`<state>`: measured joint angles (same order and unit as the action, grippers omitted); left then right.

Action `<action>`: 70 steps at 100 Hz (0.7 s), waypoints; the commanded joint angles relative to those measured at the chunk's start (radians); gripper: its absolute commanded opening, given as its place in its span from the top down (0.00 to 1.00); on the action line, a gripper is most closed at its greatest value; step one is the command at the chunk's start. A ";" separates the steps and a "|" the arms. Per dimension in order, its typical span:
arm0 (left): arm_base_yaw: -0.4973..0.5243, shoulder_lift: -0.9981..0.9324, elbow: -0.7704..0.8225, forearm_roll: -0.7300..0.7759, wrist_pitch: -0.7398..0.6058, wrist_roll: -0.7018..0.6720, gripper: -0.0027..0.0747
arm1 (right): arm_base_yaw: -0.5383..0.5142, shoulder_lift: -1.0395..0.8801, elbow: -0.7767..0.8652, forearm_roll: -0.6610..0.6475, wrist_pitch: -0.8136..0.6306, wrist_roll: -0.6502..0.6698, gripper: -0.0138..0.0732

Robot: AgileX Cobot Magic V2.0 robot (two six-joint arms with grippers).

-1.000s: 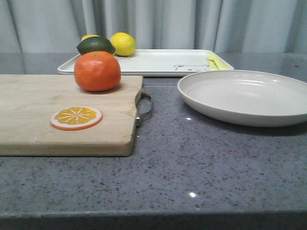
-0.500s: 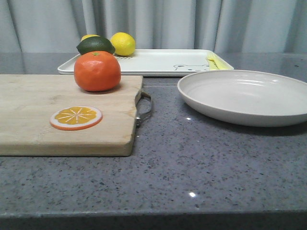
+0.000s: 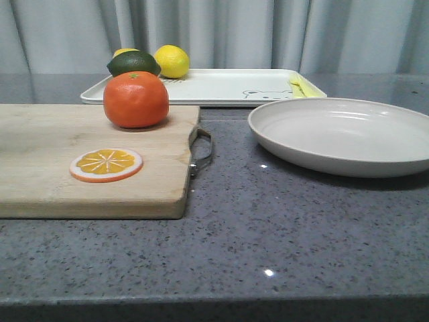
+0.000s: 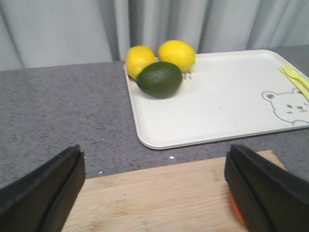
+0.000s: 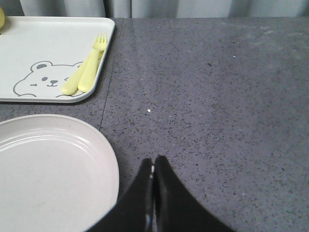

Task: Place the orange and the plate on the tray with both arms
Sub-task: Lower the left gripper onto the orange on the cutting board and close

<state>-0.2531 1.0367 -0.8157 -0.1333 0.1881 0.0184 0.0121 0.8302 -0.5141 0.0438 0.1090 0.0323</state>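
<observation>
Nothing is gripped yet: your left gripper hangs with jaws spread, the orange just inside its right jaw on the cutting board; your right gripper is pinched closed beside the plate. Next, by my reading, close on the orange and carry it forward to the tray.

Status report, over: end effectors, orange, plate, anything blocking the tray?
Left end effector open, right end effector shut, both empty. Orange on cutting board, plate on table. Tray holds lemons, avocado, forks; middle free.

I'm working over a kitchen-style setup: a speckled grey stone countertop, a pale wooden cutting board, and grey pleated curtains behind.
</observation>
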 commanded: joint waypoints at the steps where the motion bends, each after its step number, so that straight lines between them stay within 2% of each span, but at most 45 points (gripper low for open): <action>1: -0.050 0.044 -0.090 -0.003 -0.001 -0.004 0.14 | -0.003 -0.001 -0.036 0.001 -0.085 -0.007 0.91; 40: -0.213 0.346 -0.401 -0.040 0.285 -0.004 0.15 | -0.003 -0.001 -0.036 0.001 -0.094 -0.007 0.91; 55: -0.224 0.452 -0.508 -0.041 0.411 -0.004 0.15 | -0.003 -0.001 -0.036 0.001 -0.094 -0.007 0.91; 70: -0.224 0.529 -0.572 -0.057 0.480 -0.004 0.15 | -0.003 -0.001 -0.036 0.001 -0.094 -0.007 0.91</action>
<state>-0.4695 1.5714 -1.3294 -0.1621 0.6775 0.0184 0.0121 0.8302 -0.5158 0.0438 0.0942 0.0323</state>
